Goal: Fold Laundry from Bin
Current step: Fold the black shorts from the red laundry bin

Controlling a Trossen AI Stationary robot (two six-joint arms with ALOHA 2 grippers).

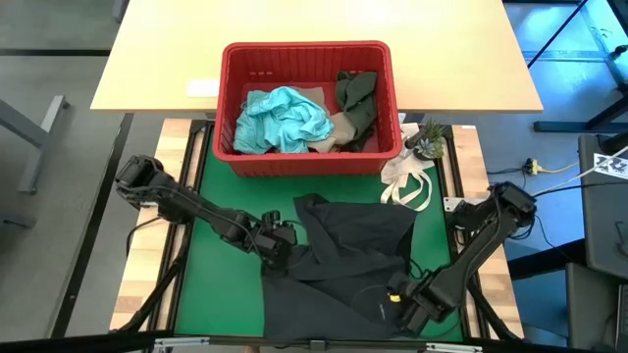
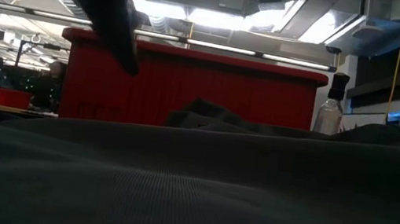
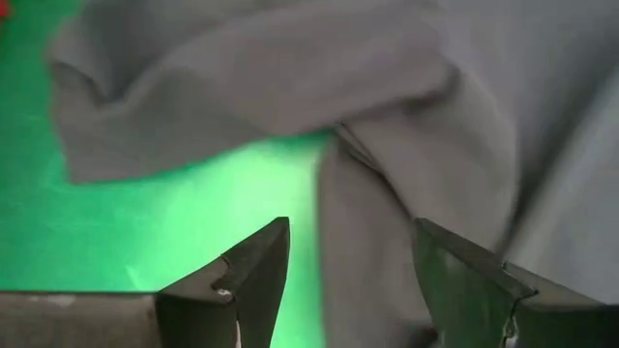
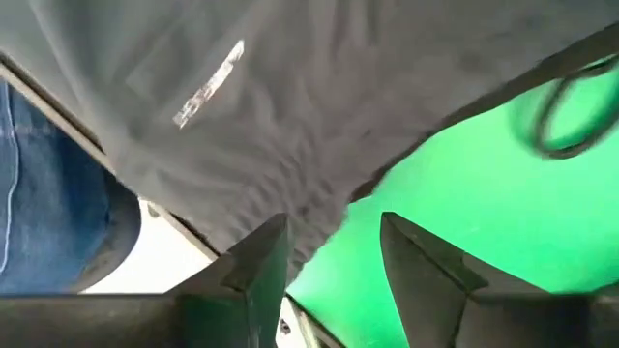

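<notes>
A dark grey garment (image 1: 343, 260) lies spread and rumpled on the green mat (image 1: 221, 191). It fills the foreground of the low view (image 2: 189, 182). My left gripper (image 1: 278, 240) is open over the garment's left edge, and a fold of cloth (image 3: 363, 251) lies beneath the gap between its fingers. My right gripper (image 1: 407, 306) points down, open, above the garment's near right edge (image 4: 319, 208). The red bin (image 1: 306, 108) stands at the far side of the mat. In it lie a light teal garment (image 1: 283, 120), a beige one (image 1: 339, 127) and a dark olive one (image 1: 355, 98).
A white cloth bag with loop handles (image 1: 407, 181) and a small potted plant (image 1: 427, 139) sit right of the bin. A wooden table (image 1: 157, 59) stands behind it. A person's blue-jeaned leg (image 4: 48, 203) shows beyond the table's near edge. A dark cable loop (image 4: 571, 116) hangs from my right gripper above the mat.
</notes>
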